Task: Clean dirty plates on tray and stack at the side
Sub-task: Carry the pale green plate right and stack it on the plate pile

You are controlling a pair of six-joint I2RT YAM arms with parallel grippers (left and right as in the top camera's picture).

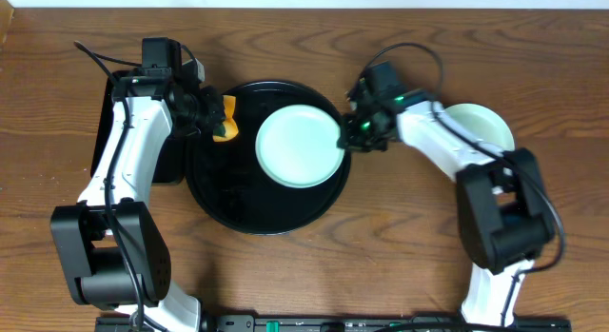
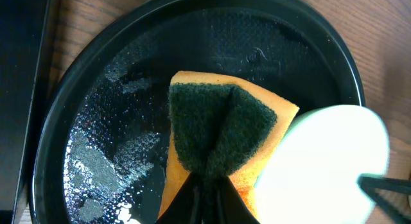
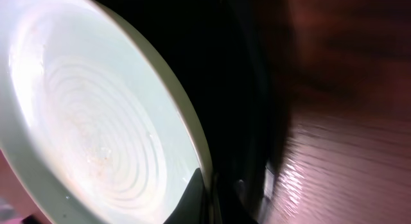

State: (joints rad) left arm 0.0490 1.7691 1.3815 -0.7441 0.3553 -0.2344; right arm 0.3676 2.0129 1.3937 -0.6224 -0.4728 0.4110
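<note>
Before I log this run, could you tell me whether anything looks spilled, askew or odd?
Nothing looks broken. The round glossy black tray is wet, with droplets and whitish patches over part of its floor, and the yellow sponge with a green scouring pad is creased where the left hand pinches it.

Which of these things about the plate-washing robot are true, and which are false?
1. The left gripper holds a sponge. True.
2. The mint plate is over the round black tray. True.
3. The right gripper is far from that plate. False: it pinches the plate's rim.
4. The sponge is blue. False: it is orange with a dark green scrubbing side.
</note>
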